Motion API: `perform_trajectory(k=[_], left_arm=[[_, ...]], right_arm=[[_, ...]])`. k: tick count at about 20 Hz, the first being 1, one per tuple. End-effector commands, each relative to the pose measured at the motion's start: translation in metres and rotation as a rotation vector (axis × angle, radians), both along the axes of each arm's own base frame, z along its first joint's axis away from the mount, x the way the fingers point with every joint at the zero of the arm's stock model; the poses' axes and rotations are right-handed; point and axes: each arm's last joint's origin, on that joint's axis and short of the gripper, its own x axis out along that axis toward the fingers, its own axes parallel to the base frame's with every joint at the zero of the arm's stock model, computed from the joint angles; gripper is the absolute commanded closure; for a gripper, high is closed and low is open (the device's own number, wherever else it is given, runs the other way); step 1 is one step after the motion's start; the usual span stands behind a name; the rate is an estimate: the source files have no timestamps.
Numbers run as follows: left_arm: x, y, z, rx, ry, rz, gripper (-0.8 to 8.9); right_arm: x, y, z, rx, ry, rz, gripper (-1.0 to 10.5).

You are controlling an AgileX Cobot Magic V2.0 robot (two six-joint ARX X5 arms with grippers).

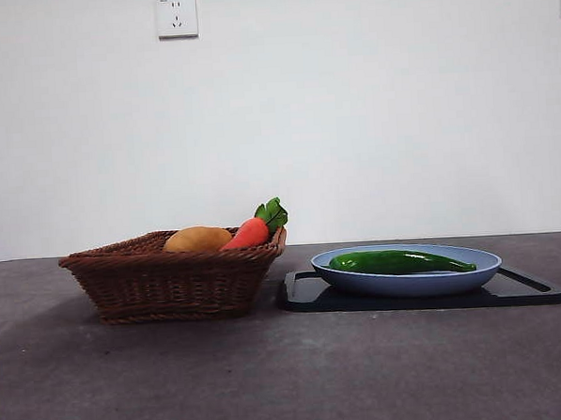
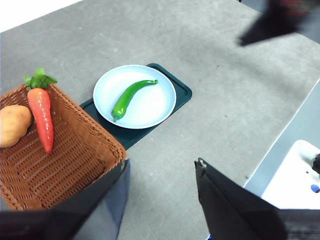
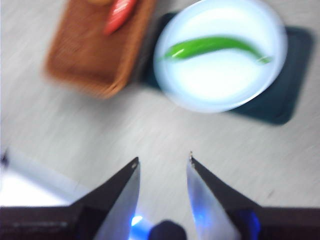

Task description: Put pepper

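While the left arm waits high above the table and the right arm moves fast, you see the left gripper (image 2: 160, 167) and right gripper (image 3: 162, 162) with jaws apart and empty; at three o'clock of the wicker basket (image 1: 171, 277), the pepper (image 1: 396, 261) lies in the blue plate (image 1: 407, 280) on a dark tray (image 1: 529, 291)

A grey table (image 1: 289, 379) bears a wicker basket (image 1: 171, 282) beside a dark tray (image 1: 511, 292).
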Motion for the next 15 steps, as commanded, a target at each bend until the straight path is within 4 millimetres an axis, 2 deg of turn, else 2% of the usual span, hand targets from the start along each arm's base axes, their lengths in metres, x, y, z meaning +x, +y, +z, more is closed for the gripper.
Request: perform_trajectory(k=[1, 4, 6, 8, 9, 15], left_arm=[[-0.001, -0.001, 0.005, 0.001, -0.015, -0.015, 5.82], [-0.002, 0.0, 0.003, 0.013, -0.002, -0.015, 5.83], [-0.003, 0.0, 0.002, 0.024, 0.009, -0.015, 6.27], [-0.003, 0.001, 0.001, 0.033, 0.018, -0.015, 7.55], [-0.003, 0.001, 0.001, 0.034, 0.019, -0.015, 8.08], [-0.003, 0.001, 0.001, 0.028, 0.014, -0.015, 8.05]], right_arm=[[-0.028, 0.006, 0.011, -0.005, -0.02, 0.079, 7.8], [-0.064, 0.007, 0.015, -0.011, 0.011, 0.165, 7.8], [-0.077, 0.007, 0.019, 0.002, -0.024, 0.209, 8.2], [-0.084, 0.006, 0.021, -0.002, -0.059, 0.24, 9.5], [-0.085, 0.005, 0.021, -0.002, -0.065, 0.243, 9.4], [-0.085, 0.005, 0.021, 0.012, -0.047, 0.217, 9.4]])
